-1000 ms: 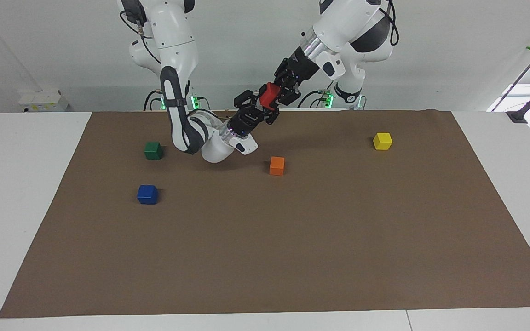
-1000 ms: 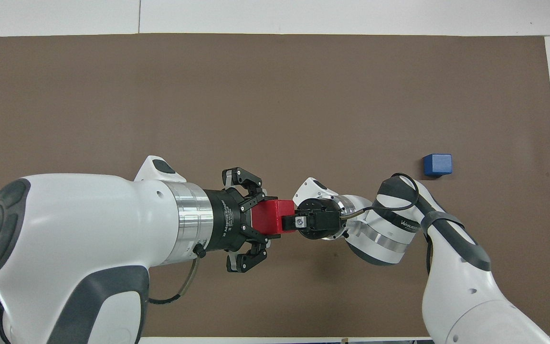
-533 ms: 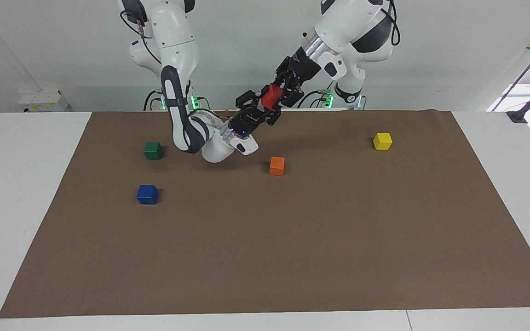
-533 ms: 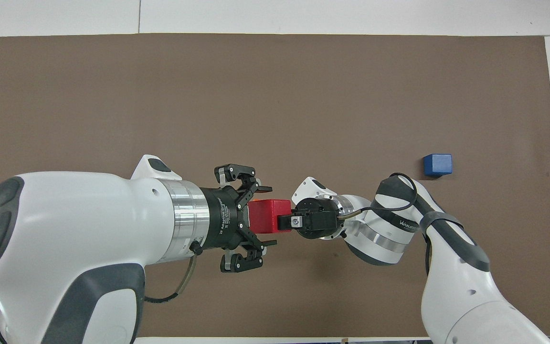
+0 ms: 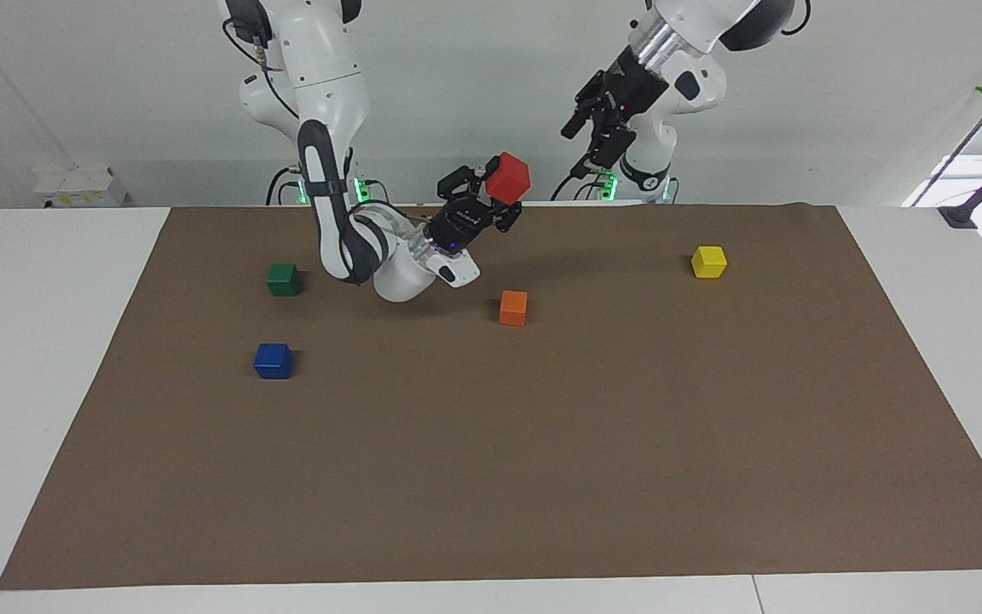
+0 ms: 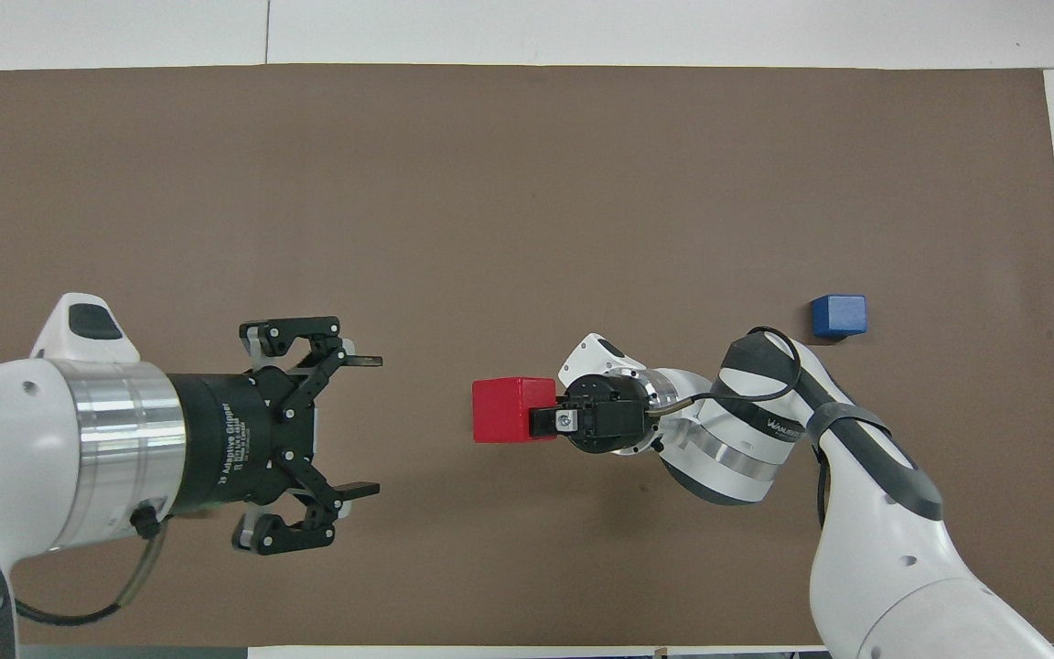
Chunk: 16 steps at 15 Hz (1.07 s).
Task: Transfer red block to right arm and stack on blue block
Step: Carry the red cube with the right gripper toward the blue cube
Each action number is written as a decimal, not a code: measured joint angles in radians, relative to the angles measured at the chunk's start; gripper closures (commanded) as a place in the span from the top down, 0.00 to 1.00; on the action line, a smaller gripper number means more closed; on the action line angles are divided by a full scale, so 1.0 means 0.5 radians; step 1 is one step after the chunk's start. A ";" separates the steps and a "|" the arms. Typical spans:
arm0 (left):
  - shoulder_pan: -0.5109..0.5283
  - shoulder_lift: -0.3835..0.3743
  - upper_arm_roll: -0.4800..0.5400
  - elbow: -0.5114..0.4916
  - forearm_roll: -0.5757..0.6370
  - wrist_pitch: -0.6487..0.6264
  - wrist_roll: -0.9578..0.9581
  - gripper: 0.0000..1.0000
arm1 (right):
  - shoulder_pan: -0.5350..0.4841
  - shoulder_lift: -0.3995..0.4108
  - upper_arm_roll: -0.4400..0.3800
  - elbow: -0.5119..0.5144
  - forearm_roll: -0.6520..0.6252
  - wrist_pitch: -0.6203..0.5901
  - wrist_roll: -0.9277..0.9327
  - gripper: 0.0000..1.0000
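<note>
Since the red block (image 5: 508, 177) looks light and rigid, my right tool (image 5: 491, 194) pinches its flat faces; my left tool (image 5: 586, 136) hangs spread.

**Two cameras, one desk**

One camera sits high up across the desk (image 5: 56, 358) and looks back at both robots. The other hangs above the robots, much closer, looking down. Both see the brown mat (image 5: 542, 443) (image 6: 527, 183).
</note>
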 measured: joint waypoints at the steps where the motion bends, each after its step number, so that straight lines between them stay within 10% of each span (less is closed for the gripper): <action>1: 0.036 0.001 0.002 -0.003 0.073 -0.010 0.155 1.00 | -0.002 -0.018 -0.002 0.005 0.000 0.038 0.017 0.00; 11: 0.337 0.148 0.003 -0.020 0.845 -0.016 2.001 1.00 | -0.361 -0.530 -0.014 0.030 -0.495 0.716 0.636 0.00; 16: 0.347 0.379 0.021 0.276 1.182 -0.131 2.577 1.00 | -0.606 -0.822 -0.023 0.137 -1.250 1.017 1.040 0.00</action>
